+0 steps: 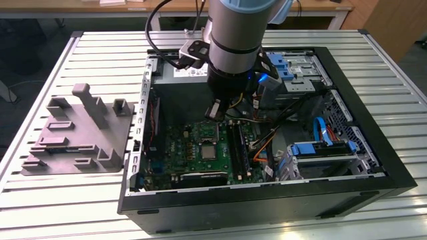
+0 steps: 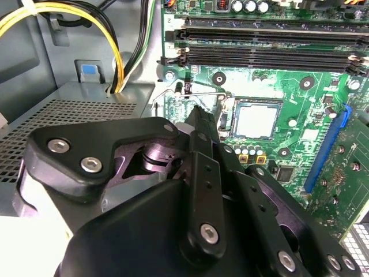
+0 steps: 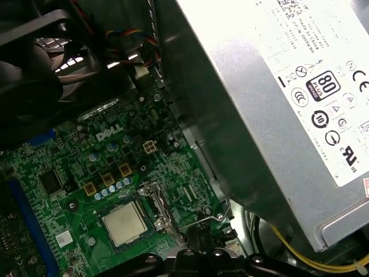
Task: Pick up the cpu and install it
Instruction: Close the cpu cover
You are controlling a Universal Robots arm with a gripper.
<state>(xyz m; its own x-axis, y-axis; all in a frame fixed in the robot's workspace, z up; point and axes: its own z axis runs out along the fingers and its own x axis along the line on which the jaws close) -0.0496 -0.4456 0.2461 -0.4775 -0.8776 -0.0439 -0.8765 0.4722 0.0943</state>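
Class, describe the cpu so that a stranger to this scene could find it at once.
Start at the open black computer case on the slatted table, then find the green motherboard on its floor. The cpu lies in the socket there: a small flat square with a pale silvery top, unlike the dark chips around it.

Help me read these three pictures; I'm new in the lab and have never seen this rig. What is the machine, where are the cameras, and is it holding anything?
A robot arm reaches into an open computer case on a slatted table; that is the exterior view. The other two pictures come from cameras at its wrist. Its black gripper hangs above the green motherboard. The cpu, the pale silvery square, lies in its socket, apart from the gripper. A grey plastic fixture sits beside the case. I cannot tell whether anything is held.
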